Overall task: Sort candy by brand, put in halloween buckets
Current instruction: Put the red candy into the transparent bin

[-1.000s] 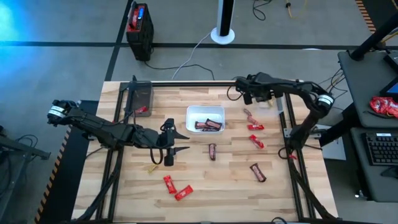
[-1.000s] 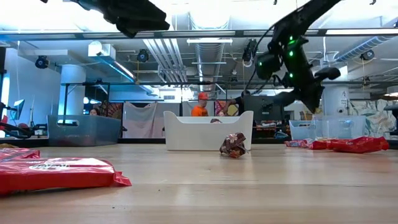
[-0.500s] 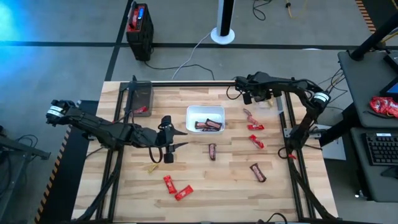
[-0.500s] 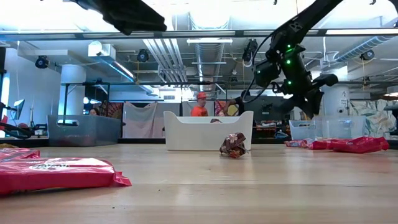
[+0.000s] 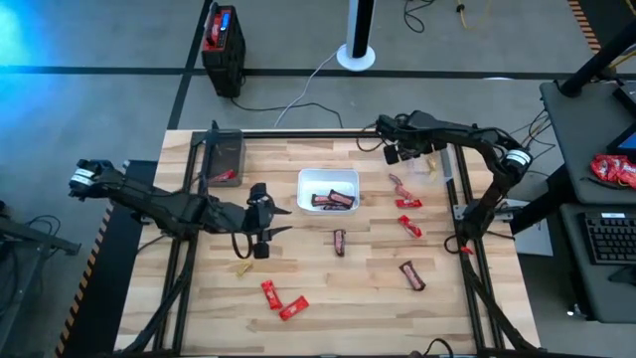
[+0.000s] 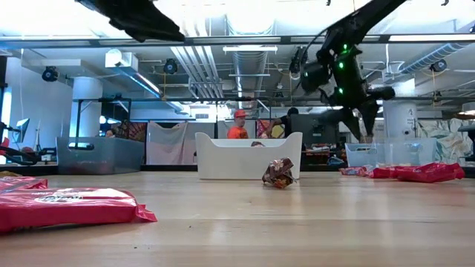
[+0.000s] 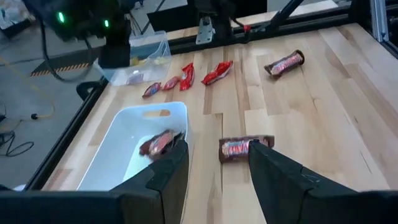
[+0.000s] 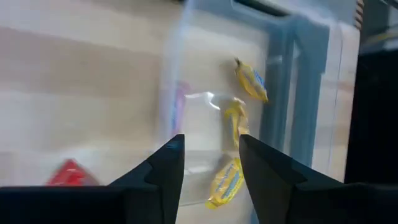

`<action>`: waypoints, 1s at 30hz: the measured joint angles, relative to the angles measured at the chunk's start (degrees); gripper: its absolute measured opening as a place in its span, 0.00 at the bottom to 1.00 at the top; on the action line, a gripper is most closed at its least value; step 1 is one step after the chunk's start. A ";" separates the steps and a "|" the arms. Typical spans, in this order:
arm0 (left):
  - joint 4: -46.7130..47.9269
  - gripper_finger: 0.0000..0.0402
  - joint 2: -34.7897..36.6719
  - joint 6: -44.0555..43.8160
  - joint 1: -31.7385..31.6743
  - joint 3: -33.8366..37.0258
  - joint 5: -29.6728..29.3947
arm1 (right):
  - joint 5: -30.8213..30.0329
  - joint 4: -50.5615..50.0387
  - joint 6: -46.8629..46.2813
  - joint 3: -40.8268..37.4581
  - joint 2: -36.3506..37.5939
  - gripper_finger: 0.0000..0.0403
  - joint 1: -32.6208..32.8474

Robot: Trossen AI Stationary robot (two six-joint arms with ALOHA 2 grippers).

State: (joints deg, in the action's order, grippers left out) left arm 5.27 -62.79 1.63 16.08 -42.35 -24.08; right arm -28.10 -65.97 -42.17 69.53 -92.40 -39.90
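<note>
From above, the right end effector hangs over the clear tub at the tabletop's far right edge. The low view shows it just above the tub. Its wrist view shows fingers apart, empty, yellow candies inside; lifting straight up should avoid snagging the wall. The left end effector, fingers apart, faces a brown bar.

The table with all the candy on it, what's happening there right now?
Two robot arms are sorting candy into bins. The right hand hangs open over the clear tub at the table's far right, which holds yellow pieces. The left hand hovers open near the white tray of brown bars. Red wrappers lie loose on the table.
</note>
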 joint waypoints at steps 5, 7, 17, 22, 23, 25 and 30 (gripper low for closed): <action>5.71 0.37 6.55 -1.45 0.02 0.00 -0.01 | 4.27 3.65 11.74 3.07 2.49 0.38 1.44; 6.59 0.37 9.21 -1.50 0.02 0.00 -0.01 | 9.80 6.83 20.08 3.39 2.95 0.38 2.89; 8.89 0.37 16.87 -0.68 0.02 0.07 -0.01 | 17.29 9.26 46.88 1.84 -0.63 0.36 12.76; 9.58 0.37 17.24 -0.68 0.02 0.11 0.01 | 12.91 8.78 41.95 1.83 -2.64 0.36 12.94; 9.58 0.37 17.17 -0.68 0.02 0.11 -0.01 | 12.86 8.87 41.75 1.77 -2.83 0.36 12.97; 9.77 0.37 16.92 -0.68 0.02 0.11 0.01 | 12.90 8.77 41.22 1.60 -3.32 0.36 13.03; 10.52 0.37 16.15 -0.69 0.02 0.15 0.01 | 12.87 8.75 39.77 0.93 -4.98 0.36 13.00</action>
State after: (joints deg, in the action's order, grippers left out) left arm 15.79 -46.64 0.94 16.10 -42.19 -24.08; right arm -15.24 -57.22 -2.40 70.47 -97.38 -26.89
